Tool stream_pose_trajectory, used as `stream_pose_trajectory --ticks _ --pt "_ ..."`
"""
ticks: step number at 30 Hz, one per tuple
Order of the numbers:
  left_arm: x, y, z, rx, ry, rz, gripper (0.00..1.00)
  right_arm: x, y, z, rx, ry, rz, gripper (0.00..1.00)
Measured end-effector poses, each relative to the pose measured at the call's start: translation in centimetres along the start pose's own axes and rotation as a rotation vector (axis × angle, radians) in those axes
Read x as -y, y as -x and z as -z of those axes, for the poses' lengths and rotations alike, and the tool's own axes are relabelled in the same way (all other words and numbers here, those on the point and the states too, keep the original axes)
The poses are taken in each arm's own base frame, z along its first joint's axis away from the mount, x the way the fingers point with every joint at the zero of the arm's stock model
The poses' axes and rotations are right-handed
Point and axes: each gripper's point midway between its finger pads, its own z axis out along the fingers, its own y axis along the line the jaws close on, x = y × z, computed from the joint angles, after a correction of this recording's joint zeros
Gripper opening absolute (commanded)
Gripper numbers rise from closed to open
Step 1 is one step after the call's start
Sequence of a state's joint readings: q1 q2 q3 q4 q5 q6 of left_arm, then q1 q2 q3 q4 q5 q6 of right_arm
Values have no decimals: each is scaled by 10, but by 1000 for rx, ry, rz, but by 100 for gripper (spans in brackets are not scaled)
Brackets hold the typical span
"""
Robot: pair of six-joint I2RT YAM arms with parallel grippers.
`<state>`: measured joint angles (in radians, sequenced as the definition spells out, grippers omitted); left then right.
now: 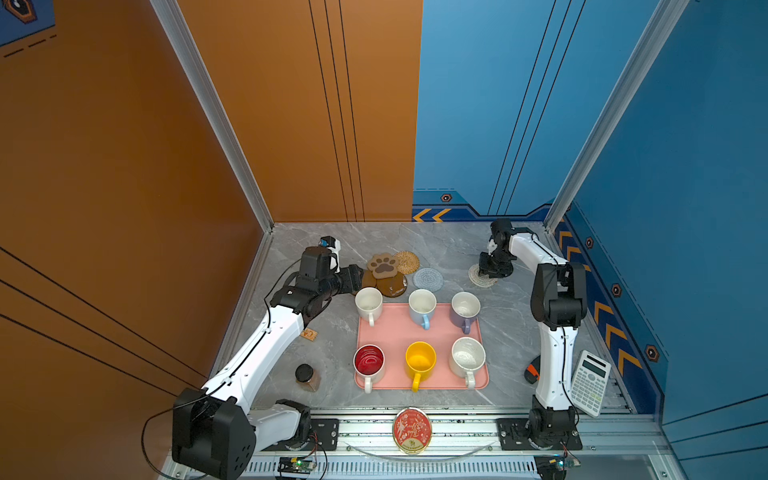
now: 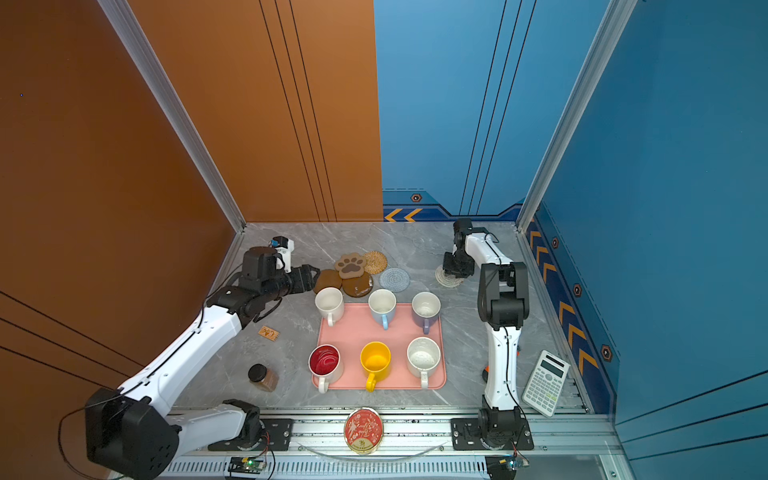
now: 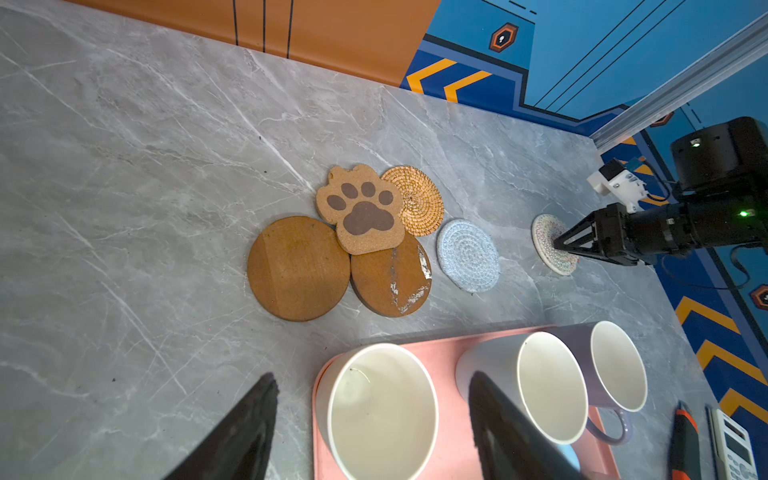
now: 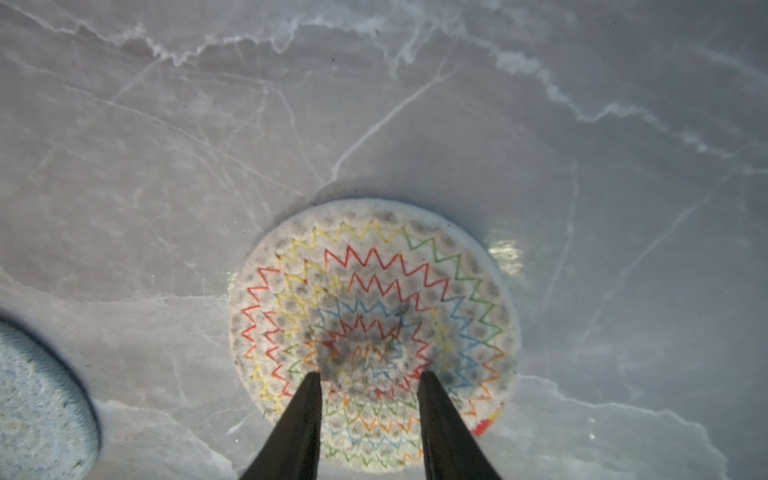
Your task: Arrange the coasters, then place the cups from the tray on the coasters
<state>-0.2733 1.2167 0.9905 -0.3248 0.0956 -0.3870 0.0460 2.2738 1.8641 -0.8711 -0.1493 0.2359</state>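
Rests parted right hand [image 4: 370, 376] on cream coaster [image 1: 478, 281], right of centre; holds left hand [image 3: 372, 376] open, empty. Leaves four coasters [image 1: 383, 266] overlapping at centre, six cups [image 1: 420, 359] on tray [image 1: 395, 332].

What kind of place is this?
Probably a robot test booth, not a home: left arm and right arm bolted to an aluminium rail, orange panel and blue panel closing in a marble-look table.
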Motion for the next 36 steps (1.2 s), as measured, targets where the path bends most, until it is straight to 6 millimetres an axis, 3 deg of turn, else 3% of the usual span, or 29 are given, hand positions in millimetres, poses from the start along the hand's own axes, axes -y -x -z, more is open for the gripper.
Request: stream_pose_trajectory --ticks 6,11,15,22,27,36 --pt "-8 20 -6 -20 105 -46 74 -15 8 23 48 73 1 43" --pt "-12 31 -25 -75 191 -127 76 -34 23 66 151 133 16 49" --pt "-14 28 -50 -168 254 -225 83 -49 30 102 235 163 35 55" --pt "-24 4 -97 -345 326 -370 84 -77 37 155 375 225 32 60" --pt "-28 -6 -120 -428 341 -425 83 -94 25 165 424 276 6 64" --pt "-25 -10 -143 -486 333 -497 83 -119 -3 150 457 352 -37 67"
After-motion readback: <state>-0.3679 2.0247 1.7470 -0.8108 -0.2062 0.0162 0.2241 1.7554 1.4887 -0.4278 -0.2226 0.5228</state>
